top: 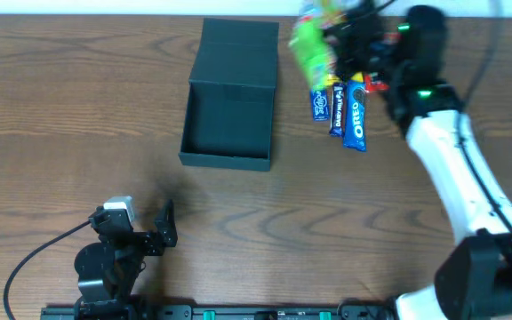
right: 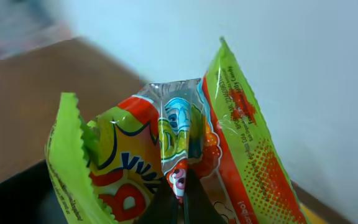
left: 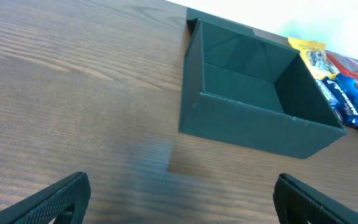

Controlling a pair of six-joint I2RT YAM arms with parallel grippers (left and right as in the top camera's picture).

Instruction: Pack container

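Note:
The dark teal container point(top: 229, 120) stands open on the table, its flap lid point(top: 238, 43) laid back behind it; it looks empty in the left wrist view point(left: 253, 106). My right gripper point(top: 349, 40) is shut on a bright green snack packet point(top: 312, 43) and holds it in the air just right of the lid. In the right wrist view the packet point(right: 166, 155) fills the frame, pinched between my fingers point(right: 182, 199). My left gripper point(top: 169, 222) is open and empty near the front edge, its fingertips point(left: 179, 199) wide apart and facing the container.
Several snack packets lie right of the container: a blue Oreo packet, a dark blue one of another brand, a smaller blue one point(top: 320, 104), a yellow and a red one point(left: 347, 65). The table's back edge is just behind the lid.

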